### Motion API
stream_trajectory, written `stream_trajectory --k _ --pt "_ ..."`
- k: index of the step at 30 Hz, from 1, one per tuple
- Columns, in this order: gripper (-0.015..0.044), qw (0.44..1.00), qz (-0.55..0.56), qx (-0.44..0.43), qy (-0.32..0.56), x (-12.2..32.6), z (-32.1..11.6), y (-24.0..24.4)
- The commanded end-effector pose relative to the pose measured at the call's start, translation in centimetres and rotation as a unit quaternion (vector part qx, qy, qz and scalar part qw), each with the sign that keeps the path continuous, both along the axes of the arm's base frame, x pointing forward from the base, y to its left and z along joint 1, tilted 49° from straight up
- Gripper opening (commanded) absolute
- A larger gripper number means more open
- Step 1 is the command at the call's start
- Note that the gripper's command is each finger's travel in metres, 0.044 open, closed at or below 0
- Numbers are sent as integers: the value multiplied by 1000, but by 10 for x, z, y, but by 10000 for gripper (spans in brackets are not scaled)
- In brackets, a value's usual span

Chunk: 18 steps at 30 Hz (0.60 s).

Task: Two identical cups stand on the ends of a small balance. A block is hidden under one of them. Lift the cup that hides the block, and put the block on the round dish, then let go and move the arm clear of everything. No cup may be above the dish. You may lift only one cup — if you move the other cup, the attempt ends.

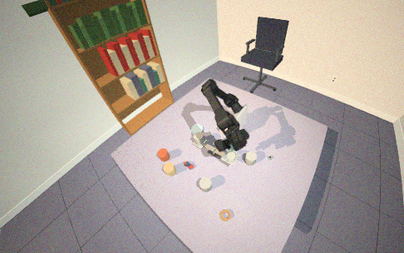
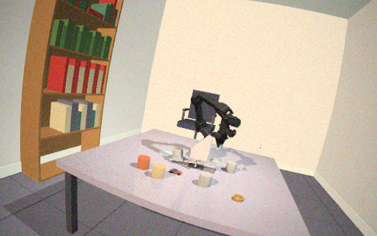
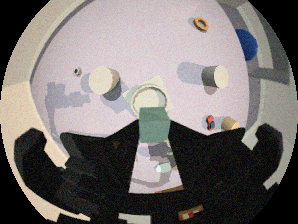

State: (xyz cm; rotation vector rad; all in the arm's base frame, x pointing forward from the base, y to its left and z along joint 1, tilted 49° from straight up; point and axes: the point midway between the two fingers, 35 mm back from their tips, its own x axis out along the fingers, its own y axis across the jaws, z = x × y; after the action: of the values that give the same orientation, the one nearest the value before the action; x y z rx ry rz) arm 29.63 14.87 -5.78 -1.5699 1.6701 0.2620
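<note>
My gripper point(image 1: 229, 146) point(image 2: 219, 144) point(image 3: 152, 123) is shut on a green block point(image 3: 154, 119), raised a little above the near-right pan point(image 1: 231, 156) point(image 2: 217, 161) of the balance. That pan has a raised rim and carries no cup. A beige cup point(image 1: 198, 136) point(image 2: 178, 152) stands on the balance's other end. The pale round dish point(image 1: 197, 127) point(image 2: 165, 154) point(image 3: 163, 167) lies behind that end, with no cup seen above it. A whitish cup-like cylinder point(image 1: 250, 158) point(image 2: 231, 167) point(image 3: 101, 80) stands on the table beside the bare pan.
A pale cylinder point(image 1: 205, 184) point(image 2: 205, 179) point(image 3: 220, 76), red cylinder point(image 1: 163, 155) point(image 2: 143, 162), yellow cylinder point(image 1: 169, 169) point(image 2: 158, 171), toy car point(image 1: 189, 165) point(image 2: 175, 171) and orange ring point(image 1: 221, 215) stand or lie in front. A white slanted panel point(image 2: 201, 148) rises behind the balance.
</note>
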Motion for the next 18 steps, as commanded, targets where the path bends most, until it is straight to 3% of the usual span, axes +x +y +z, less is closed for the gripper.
stream_trajectory --k 1,18 --pt "0 1000 -4 6 -2 1 7 1" --pt "0 998 4 65 -4 45 87 -101"
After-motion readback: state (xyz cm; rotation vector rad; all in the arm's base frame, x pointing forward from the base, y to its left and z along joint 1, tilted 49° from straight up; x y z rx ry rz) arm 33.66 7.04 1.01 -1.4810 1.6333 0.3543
